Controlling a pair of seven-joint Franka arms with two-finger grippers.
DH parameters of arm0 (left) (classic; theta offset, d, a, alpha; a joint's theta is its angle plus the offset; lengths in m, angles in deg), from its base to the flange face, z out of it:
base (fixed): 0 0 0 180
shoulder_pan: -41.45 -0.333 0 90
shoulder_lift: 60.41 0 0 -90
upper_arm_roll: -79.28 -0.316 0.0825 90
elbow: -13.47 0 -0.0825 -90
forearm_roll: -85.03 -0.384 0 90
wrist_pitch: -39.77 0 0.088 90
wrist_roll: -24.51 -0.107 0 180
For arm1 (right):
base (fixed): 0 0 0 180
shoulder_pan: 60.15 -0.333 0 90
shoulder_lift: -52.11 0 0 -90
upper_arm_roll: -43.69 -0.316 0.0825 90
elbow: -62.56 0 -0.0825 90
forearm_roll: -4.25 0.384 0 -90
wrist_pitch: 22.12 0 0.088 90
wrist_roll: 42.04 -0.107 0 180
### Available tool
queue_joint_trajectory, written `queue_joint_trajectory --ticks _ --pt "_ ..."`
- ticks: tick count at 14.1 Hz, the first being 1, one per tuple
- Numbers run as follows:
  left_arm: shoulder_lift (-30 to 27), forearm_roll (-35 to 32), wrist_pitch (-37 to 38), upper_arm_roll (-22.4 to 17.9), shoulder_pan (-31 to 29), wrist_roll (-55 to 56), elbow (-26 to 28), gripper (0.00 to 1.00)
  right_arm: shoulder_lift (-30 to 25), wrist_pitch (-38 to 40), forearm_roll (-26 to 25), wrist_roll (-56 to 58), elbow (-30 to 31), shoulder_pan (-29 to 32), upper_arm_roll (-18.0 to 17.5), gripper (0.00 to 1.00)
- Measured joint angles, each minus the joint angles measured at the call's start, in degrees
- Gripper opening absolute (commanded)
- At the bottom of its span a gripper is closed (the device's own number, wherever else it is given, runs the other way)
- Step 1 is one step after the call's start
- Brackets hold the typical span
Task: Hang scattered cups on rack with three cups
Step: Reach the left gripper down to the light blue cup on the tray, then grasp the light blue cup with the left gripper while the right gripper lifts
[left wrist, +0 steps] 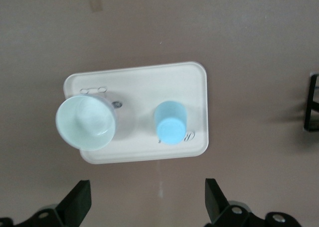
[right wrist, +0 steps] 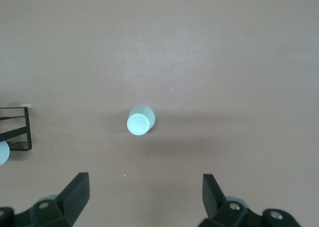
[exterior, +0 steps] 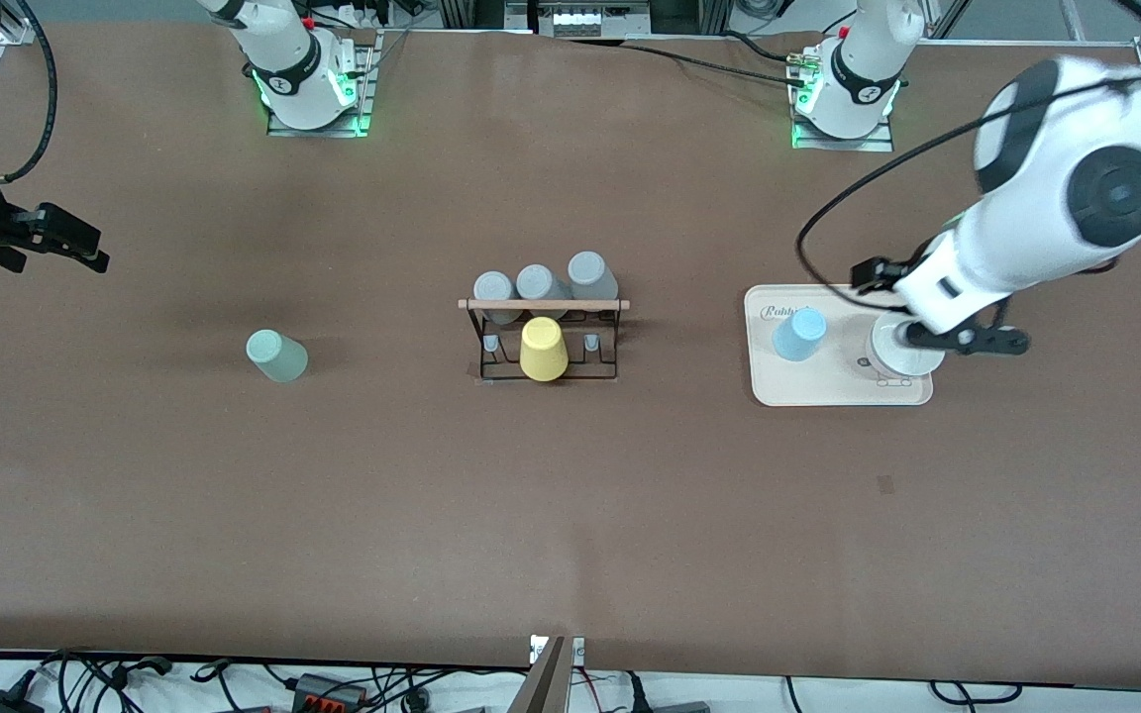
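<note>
The black wire rack [exterior: 543, 342] with its wooden rod stands mid-table. The pale mint green cup [exterior: 276, 356] stands upside down on the table toward the right arm's end; it also shows in the right wrist view [right wrist: 140, 121]. The light blue cup [exterior: 799, 334] stands upside down on the beige tray [exterior: 828, 388]; it also shows in the left wrist view [left wrist: 170, 123]. My left gripper [exterior: 932, 309] hangs open and empty high over the tray [left wrist: 149, 85]. My right gripper [exterior: 51, 243] hangs open and empty high over the table's right-arm end, apart from the mint cup.
Three grey cups [exterior: 539, 283] hang along the rack's rod and a yellow cup [exterior: 543, 349] sits on its nearer side. A pale upright cup [left wrist: 85, 122] stands on the tray beside the blue cup. The rack's edge shows in both wrist views [left wrist: 313, 102] [right wrist: 20, 130].
</note>
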Motion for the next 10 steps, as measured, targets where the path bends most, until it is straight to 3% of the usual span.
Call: queue_joint_trajectory --ticks 7,10 --pt "0.5 0.0 -29.2 0.7 -0.1 2.5 20.2 1.00 0.7 0.0 0.0 0.0 0.1 0.0 -0.1 1.00" --pt "0.5 0.0 -37.5 1.1 -0.1 3.4 27.1 1.00 0.8 -0.7 0.0 0.0 0.1 0.0 -0.1 1.00"
